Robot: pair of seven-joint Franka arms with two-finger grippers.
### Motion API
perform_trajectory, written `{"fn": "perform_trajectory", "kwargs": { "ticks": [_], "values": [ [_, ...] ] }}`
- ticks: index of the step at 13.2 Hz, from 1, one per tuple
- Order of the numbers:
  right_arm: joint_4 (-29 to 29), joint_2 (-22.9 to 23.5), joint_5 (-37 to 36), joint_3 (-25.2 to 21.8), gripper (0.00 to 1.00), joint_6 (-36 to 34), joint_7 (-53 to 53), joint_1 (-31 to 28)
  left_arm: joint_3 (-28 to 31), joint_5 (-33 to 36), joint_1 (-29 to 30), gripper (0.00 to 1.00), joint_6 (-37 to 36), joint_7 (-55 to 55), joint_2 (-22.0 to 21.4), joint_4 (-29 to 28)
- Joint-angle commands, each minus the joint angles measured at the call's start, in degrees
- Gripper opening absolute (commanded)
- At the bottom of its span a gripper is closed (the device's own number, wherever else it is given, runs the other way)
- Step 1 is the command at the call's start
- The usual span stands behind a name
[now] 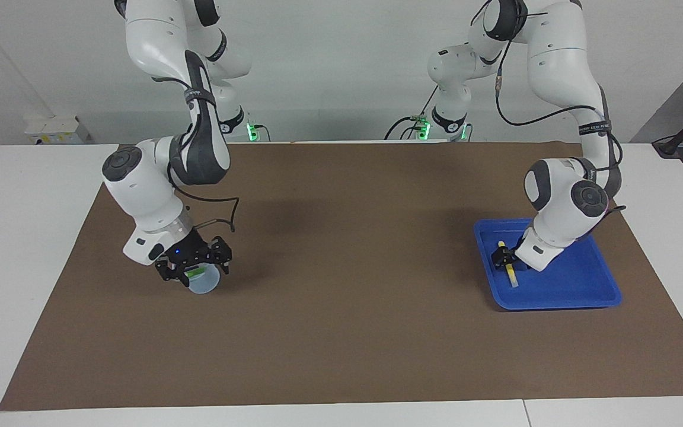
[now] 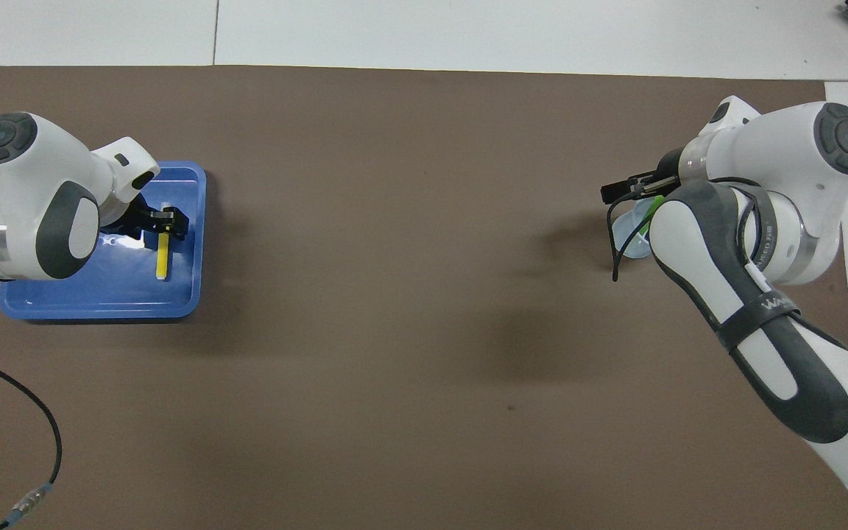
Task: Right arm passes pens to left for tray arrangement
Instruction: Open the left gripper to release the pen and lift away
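Progress: yellow pen [image 1: 510, 274] lies in tray [image 1: 578, 290], toward 3 o'clock seen overhead; left gripper [image 1: 504, 256] fingers spread astride it. Right gripper [image 1: 194, 267], fingers spread, hovers over cup [image 1: 202, 283] holding green pen [image 1: 197, 273].

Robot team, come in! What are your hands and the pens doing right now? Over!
Left gripper low in blue tray, beside yellow pen lying there. Right gripper open over cup holding green pen. Nothing in the way.
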Motion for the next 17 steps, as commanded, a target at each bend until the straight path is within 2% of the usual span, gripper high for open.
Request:
{"fn": "perform_trajectory", "kwargs": {
  "ticks": [1,7,14,17],
  "values": [
    [-0.9,-1.3,0.7,0.5,1.00,0.0,0.2,-0.5,-0.3,0.4,0.6,1.00,-2.2,-0.1,-4.7,-0.6],
    [-0.1,-0.9,-0.4,0.5,1.00,1.9,-3.1,-0.1,-0.2,0.4,3.6,1.00,-2.4,-0.2,-10.2,-0.6],
    [0.0,-0.7,-1.4,0.5,1.00,2.3,-6.2,-0.9,-0.2,0.5,3.4,1.00,-14.7,0.5,-18.7,-0.6],
    [-0.6,-0.9,-1.2,0.5,1.00,2.2,-5.9,-1.4,-0.3,0.6,3.7,1.00,-17.3,1.1,-19.2,-0.6]
  ]
}}
